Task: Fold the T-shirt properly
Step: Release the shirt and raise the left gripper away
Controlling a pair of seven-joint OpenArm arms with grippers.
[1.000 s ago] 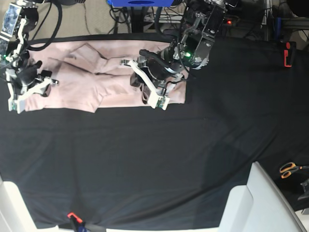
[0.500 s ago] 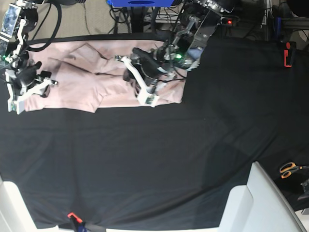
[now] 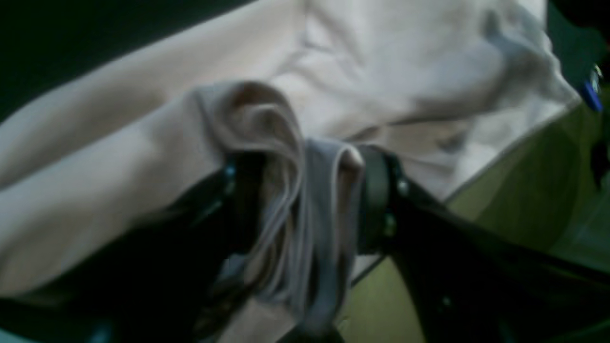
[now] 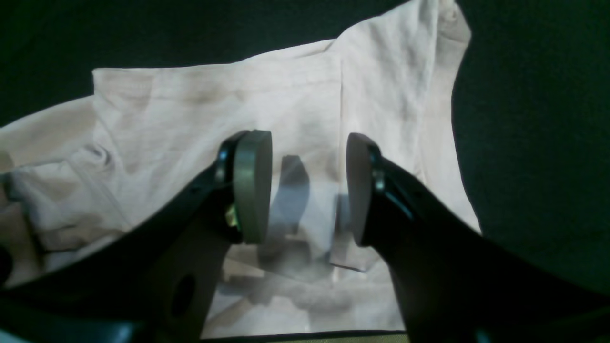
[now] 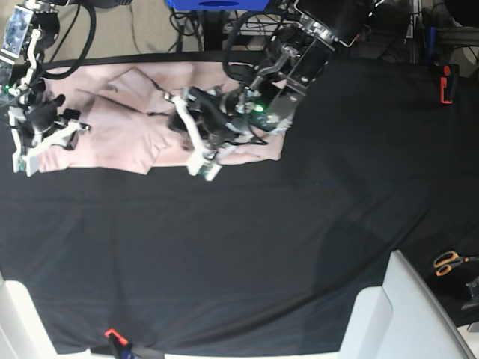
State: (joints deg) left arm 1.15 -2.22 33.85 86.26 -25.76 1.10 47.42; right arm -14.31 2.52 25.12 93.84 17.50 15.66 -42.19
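- Surface [image 5: 247,247]: covered by a black cloth [image 5: 359,149] reaching nearly every edge in the base view. No containers are visible on it.
- T-shirt [image 5: 120,120]: pale pink, lying along the far edge of the cloth, toward the base view's left and centre. It is rumpled, with overlapping layers and raised folds rather than lying flat.
- Left arm [image 5: 299,60]: reaches in from the top of the base view, over the shirt's end nearest the centre.
- Left gripper [image 5: 196,142]: sits over that end of the shirt. In the left wrist view a bunched wad of shirt fabric [image 3: 305,209] stands between the two fingers [image 3: 374,200]. The fingers stand apart with the folds touching them; whether they press the cloth cannot be told.
- Right gripper [image 5: 45,142]: at the shirt's opposite end, by the base view's left edge. In the right wrist view its jaws are apart, with flat shirt cloth [image 4: 295,95] visible through the gap and nothing between them.
- White panel [image 5: 404,314]: at the near right corner of the base view.
- Scissors [image 5: 449,262]: orange-handled, beside the surface's right edge, well apart from the shirt.
- Red clip [image 5: 446,84]: at the far right edge of the cloth.
- Red clip, near edge [image 5: 112,334]: small, bottom left of the base view.
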